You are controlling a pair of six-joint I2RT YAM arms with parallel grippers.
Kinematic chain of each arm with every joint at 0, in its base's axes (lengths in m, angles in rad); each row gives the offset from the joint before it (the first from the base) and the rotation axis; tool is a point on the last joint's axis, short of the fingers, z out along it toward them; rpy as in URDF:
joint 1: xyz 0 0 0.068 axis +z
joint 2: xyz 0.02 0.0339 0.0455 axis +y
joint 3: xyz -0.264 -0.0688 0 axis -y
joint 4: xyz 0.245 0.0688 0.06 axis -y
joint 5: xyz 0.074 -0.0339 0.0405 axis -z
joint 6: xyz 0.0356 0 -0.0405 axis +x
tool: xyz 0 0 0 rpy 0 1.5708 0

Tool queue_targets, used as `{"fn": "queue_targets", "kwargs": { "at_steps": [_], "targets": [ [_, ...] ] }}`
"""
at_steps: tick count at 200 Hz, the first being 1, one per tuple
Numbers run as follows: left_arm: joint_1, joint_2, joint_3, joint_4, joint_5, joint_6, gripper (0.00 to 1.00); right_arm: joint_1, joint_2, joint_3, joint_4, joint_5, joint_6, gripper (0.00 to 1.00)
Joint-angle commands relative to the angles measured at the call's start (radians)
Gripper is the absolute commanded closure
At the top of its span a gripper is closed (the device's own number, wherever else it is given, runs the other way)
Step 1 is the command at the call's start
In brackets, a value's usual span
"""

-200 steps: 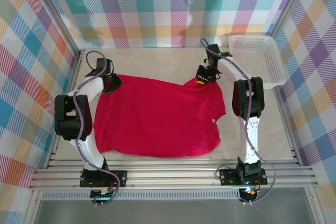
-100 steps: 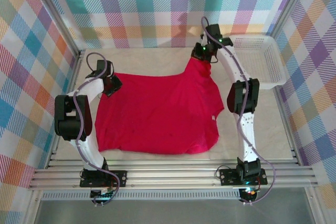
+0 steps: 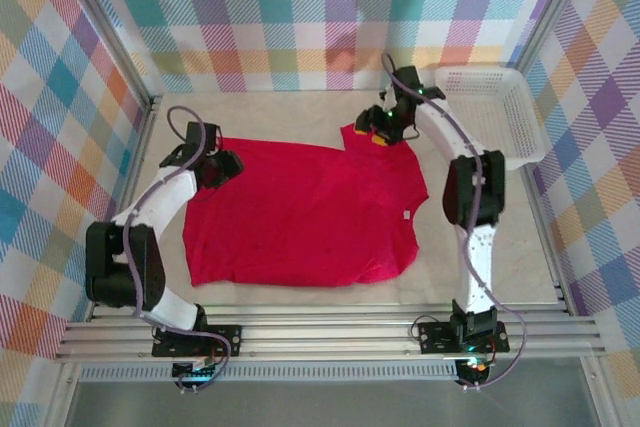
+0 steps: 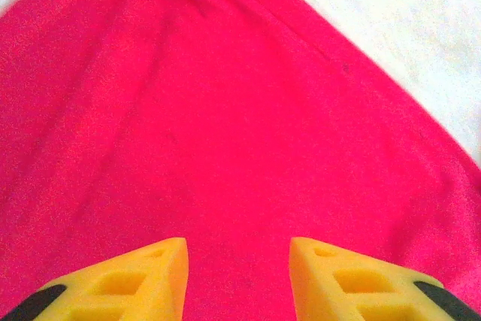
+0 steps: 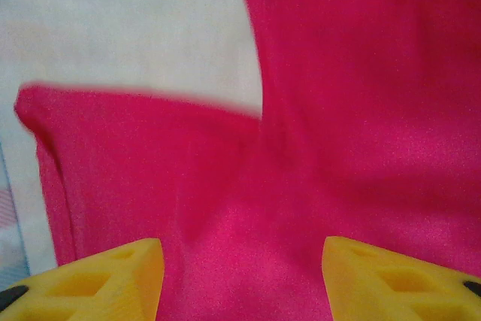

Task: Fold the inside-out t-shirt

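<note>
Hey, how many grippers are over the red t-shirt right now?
2. The left gripper is over the t-shirt at its far-left corner. The right gripper is over its far-right corner, near the white basket. None seem hidden.

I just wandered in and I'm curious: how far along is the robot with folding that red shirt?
Early on. Done: the t-shirt lies spread nearly flat on the table. In hand: the left gripper and the right gripper hover open over its far corners, with no cloth between their fingers. Left: all the folding itself; no neat fold shows yet.
</note>
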Motion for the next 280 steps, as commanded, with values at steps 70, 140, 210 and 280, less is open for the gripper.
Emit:
{"fn": "queue_targets", "kwargs": {
  "at_steps": [70, 140, 210, 280],
  "targets": [
    [-0.081, -0.144, -0.309, 0.069, -0.006, -0.106, 0.51, 0.036, -0.305, -0.702, 0.264, -0.077, 0.049, 0.41],
    [-0.028, 0.342, -0.033, 0.2, -0.031, -0.088, 0.59, -0.13, 0.01, -0.4, 0.194, -0.005, 0.035, 0.41],
    [-0.012, 0.178, 0.19, -0.122, -0.169, 0.053, 0.55, -0.162, -0.06, -0.202, 0.009, 0.088, -0.027, 0.41],
    [-0.048, -0.219, -0.273, -0.193, -0.157, -0.017, 0.56, -0.117, -0.428, -0.555, 0.062, 0.02, -0.026, 0.37]
  ]
}}
